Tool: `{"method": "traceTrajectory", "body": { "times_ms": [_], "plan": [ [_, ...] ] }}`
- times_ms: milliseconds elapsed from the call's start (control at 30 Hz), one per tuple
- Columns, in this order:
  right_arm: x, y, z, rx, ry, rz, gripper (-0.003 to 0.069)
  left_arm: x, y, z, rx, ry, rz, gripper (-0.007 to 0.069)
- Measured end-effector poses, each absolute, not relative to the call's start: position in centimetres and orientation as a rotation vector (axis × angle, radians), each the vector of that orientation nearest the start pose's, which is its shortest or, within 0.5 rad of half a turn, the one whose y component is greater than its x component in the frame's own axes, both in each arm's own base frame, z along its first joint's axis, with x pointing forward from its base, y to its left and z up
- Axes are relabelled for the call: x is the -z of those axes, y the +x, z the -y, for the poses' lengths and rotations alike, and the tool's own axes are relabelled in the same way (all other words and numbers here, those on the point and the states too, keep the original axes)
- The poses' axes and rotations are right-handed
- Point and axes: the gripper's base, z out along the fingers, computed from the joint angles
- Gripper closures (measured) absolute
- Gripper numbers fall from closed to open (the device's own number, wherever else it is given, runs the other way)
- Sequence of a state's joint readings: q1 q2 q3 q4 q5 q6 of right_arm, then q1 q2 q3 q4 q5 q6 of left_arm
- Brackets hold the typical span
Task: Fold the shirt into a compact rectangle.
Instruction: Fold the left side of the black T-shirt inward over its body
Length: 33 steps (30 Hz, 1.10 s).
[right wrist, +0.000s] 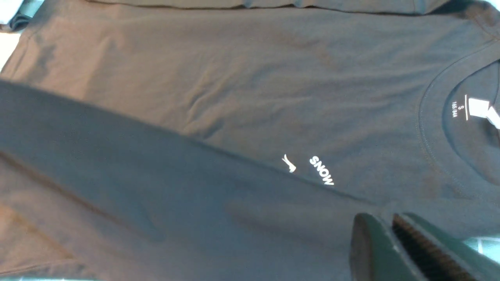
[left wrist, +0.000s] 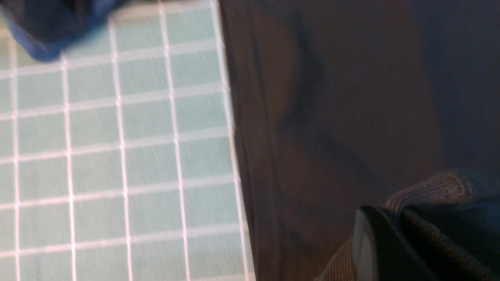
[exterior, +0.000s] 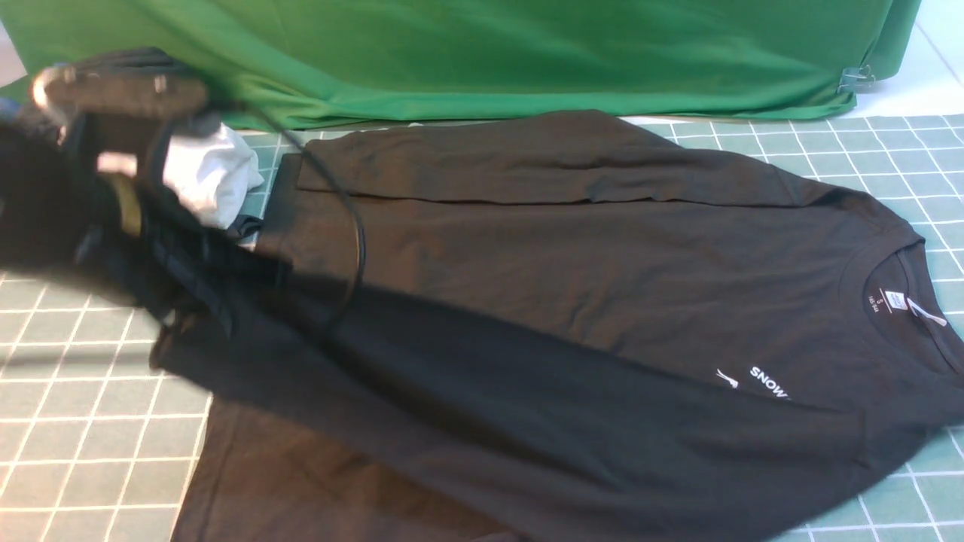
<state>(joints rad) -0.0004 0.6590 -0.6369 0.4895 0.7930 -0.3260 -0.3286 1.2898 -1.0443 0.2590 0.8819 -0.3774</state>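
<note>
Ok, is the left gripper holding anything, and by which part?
Yes. The left gripper is shut on the shirt, pinching the ribbed cuff at the end of one sleeve.

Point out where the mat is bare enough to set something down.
The mat is bare at the near left, beside the hem of the shirt, and at the far right, between the green cloth and the shirt's shoulder. The far left is crowded: the left arm and a white garment sit there.
</note>
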Motion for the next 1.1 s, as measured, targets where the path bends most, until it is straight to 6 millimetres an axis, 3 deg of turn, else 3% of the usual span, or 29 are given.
{"method": "traceTrajectory", "body": {
  "times_ms": [133,200,400,767,1100],
  "plan": [
    [-31.2,11.6,-3.1,-0.409,-0.148,-2.217,0.0588,-30.3,27.8,6.1,-0.087,0.068,-2.574,0.0621],
    [-31.2,11.6,-3.1,-0.409,-0.148,-2.217,0.0587,-29.7,28.4,6.1,-0.097,0.076,-2.583,0.0619],
    [-31.2,11.6,-3.1,-0.412,-0.147,-2.217,0.0587,-25.9,31.4,5.5,-0.171,0.091,-2.632,0.0617],
    [-31.2,11.6,-3.1,-0.413,-0.147,-2.217,0.0578,-22.3,34.4,6.3,-0.162,0.217,-2.578,0.0613],
    [-31.2,11.6,-3.1,-0.413,-0.146,-2.217,0.0566,-20.0,35.7,6.3,-0.232,0.339,-2.562,0.0589]
  ]
}}
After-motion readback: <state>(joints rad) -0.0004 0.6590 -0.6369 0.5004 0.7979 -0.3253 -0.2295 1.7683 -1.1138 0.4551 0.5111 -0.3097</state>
